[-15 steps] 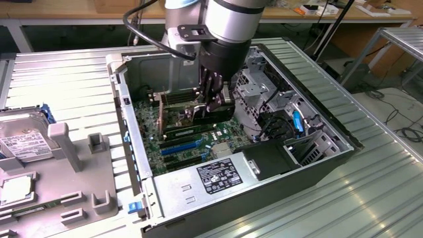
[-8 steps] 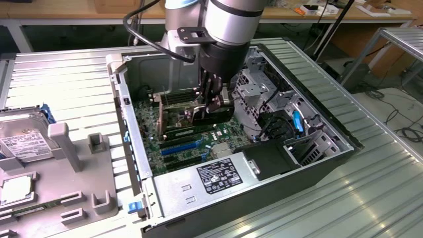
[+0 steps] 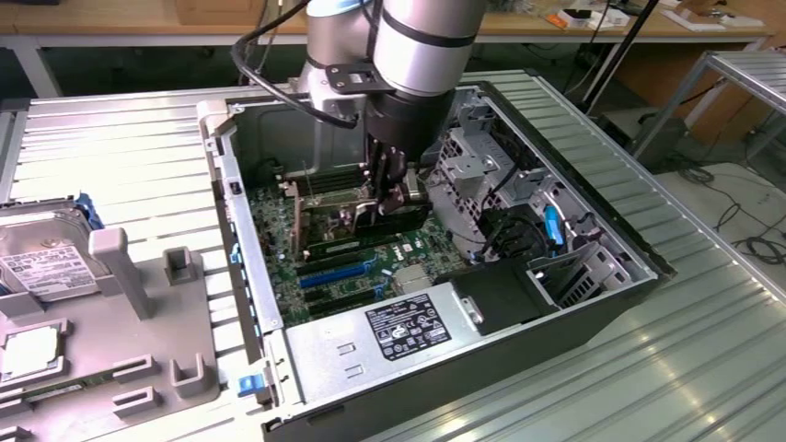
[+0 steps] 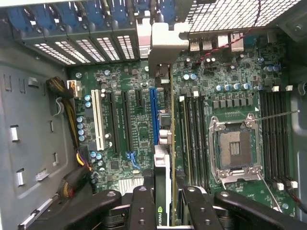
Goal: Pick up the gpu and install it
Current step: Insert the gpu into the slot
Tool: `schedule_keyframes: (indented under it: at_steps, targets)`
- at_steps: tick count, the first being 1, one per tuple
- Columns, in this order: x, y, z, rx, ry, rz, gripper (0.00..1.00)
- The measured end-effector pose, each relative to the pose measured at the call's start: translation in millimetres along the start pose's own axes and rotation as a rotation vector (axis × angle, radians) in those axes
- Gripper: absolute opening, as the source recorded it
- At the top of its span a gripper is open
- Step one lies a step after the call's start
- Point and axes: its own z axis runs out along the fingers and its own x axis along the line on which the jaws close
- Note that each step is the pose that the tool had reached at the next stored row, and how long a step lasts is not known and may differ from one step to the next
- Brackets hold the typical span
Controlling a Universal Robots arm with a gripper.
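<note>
Inside the open computer case, the gripper reaches down over the motherboard and pinches the gpu between its two fingers. The card stands on edge, its silvery bracket toward the case's slotted back wall, and runs just beside the long blue slot, between that slot and the memory slots next to the CPU socket. Whether its edge sits in a slot I cannot tell. At the near end of the case lies the power supply. A hard drive rests well apart, on the exterior view's left.

Bright overhead light glares off the table.
</note>
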Motion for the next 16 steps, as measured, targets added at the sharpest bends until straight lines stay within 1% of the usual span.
schedule_keyframes:
  at_steps: [2, 3, 5, 6, 8, 11, 16]
  targets:
    - [-1.1, 0.0, 2.7, -0.0003, 0.0019, -0.028, 0.27]
    - [-1.3, 0.0, 6.1, 0.0024, 0.0024, -0.045, 0.27]
    - [-1.3, 0.2, 9.1, 0.0036, 0.0026, -0.052, 0.27]
    - [-1.2, 0.8, 11.5, 0.0053, 0.0024, -0.053, 0.27]
    - [-0.9, 4.4, 14.6, 0.0071, 0.0023, -0.054, 0.27]
    - [-0.2, 11.1, 21.7, 0.01, 0.0022, -0.055, 0.27]
    - [0.2, 14.9, 27.6, 0.0104, 0.0024, -0.055, 0.27]
